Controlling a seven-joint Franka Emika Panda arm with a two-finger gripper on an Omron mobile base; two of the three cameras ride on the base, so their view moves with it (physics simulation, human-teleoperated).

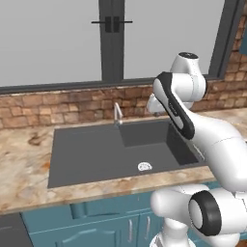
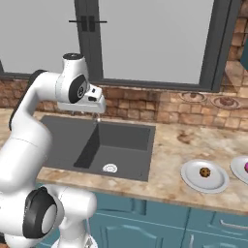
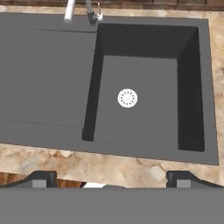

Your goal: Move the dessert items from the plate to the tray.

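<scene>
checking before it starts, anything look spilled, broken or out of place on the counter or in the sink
Nothing stands out. The sink is dry and bare, the faucet upright, and the cookie sits centred on its plate. The gripper hangs open above the sink's front edge.

Open space is seen above the dark sink [image 3: 131, 87], whose basin is bare but for the drain [image 3: 127, 98]. At its back rim the faucet [image 3: 89, 11] rises. Right of the sink, a plate [image 2: 191, 177] occupies the counter [image 2: 169, 155].

Matt dark sink [image 3: 52, 78], mottled stone counter [image 2: 174, 145]
</scene>
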